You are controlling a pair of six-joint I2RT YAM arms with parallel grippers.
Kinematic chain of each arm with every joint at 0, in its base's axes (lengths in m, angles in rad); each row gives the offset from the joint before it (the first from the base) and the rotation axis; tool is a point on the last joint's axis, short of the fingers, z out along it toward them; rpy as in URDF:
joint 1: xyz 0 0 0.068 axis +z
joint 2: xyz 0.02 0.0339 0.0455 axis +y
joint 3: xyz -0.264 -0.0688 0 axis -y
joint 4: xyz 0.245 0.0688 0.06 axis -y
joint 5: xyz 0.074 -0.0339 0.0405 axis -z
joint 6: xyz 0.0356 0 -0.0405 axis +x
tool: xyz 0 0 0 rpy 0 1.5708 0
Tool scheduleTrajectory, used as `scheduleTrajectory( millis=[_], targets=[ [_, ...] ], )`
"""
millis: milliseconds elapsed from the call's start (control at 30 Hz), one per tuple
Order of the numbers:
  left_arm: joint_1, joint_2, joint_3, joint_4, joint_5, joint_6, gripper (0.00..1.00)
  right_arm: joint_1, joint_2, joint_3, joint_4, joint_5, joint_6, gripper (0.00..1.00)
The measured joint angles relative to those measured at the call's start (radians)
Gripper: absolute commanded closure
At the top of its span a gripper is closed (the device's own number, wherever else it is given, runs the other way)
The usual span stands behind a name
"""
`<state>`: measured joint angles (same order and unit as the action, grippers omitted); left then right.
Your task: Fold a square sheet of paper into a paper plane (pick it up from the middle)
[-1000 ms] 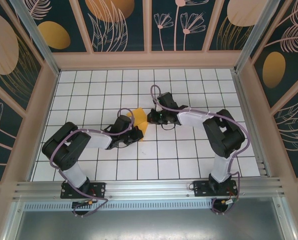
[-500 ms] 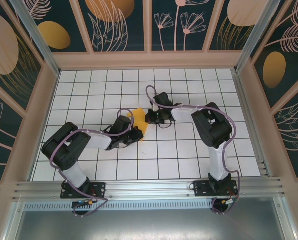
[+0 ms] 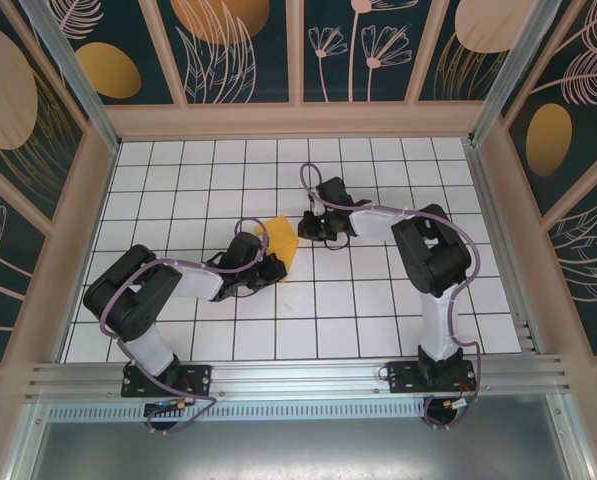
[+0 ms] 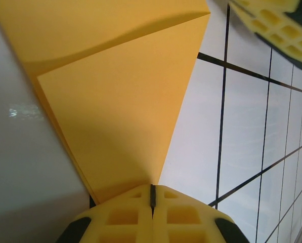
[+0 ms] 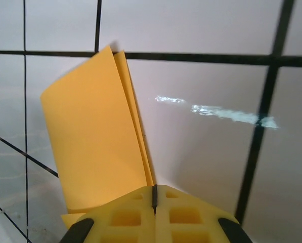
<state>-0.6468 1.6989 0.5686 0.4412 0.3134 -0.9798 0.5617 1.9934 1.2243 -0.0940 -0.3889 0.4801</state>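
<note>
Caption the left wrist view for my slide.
Left tool shut on a corner of the folded orange paper, over white grid tiles.

Premises assessed as a robotics test cell in a laboratory setting. A white gridded tabletop (image 3: 378, 300) is boxed in by upright panels (image 3: 238, 50) printed with leaf and flower motifs, and the left arm (image 3: 128, 300) and right arm (image 3: 433, 265) are bolted to an aluminium rail (image 3: 298, 380) along its near edge.

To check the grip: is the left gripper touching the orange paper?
Touching. In the left wrist view the orange paper narrows into the seam of the shut left gripper.
</note>
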Motion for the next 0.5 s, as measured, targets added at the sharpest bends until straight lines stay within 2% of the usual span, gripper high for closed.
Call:
scheduleTrajectory(
  millis=[300,500],
  targets=[
    [0.000,0.000,0.000,0.000,0.000,0.007,0.95,0.072,-0.017,-0.025,0.044,-0.027,-0.001,0.94],
    [0.000,0.000,0.000,-0.002,0.000,0.010,0.95,0.059,0.041,-0.021,0.044,-0.053,-0.004,0.95]
  ],
)
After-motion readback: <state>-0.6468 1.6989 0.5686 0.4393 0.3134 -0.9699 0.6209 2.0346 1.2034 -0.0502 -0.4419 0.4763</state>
